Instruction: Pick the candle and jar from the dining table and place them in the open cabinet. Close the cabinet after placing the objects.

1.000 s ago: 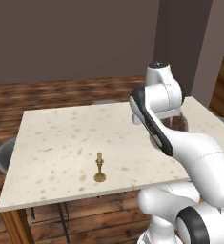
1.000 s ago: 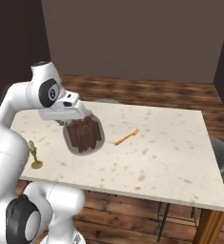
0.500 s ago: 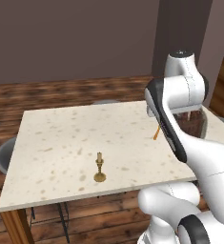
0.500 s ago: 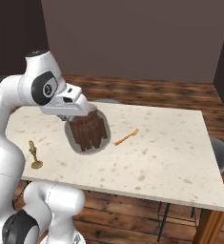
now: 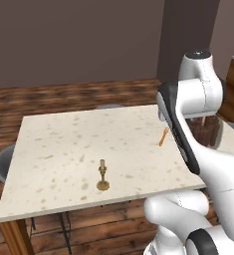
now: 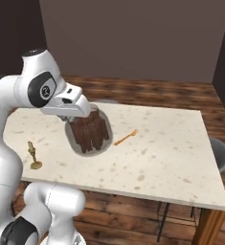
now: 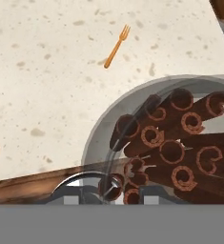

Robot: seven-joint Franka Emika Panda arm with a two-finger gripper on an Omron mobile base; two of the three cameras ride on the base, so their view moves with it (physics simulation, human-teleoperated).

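Cinnamon-like sticks are showing through the jar (image 6: 89,134), which we are holding in the air above the tabletop (image 6: 171,158), our claw (image 6: 80,115) clamped on its lid end while it is tilting toward five o'clock in the right base view. In the hand view the jar (image 7: 170,143) is sitting at four o'clock, with an orange fork (image 7: 116,46) lying on the speckled stone at twelve o'clock. We are seeing the candle (image 5: 103,175) standing upright near the near edge of the tabletop (image 5: 63,144), well apart from the fork (image 5: 163,136) at its two o'clock.
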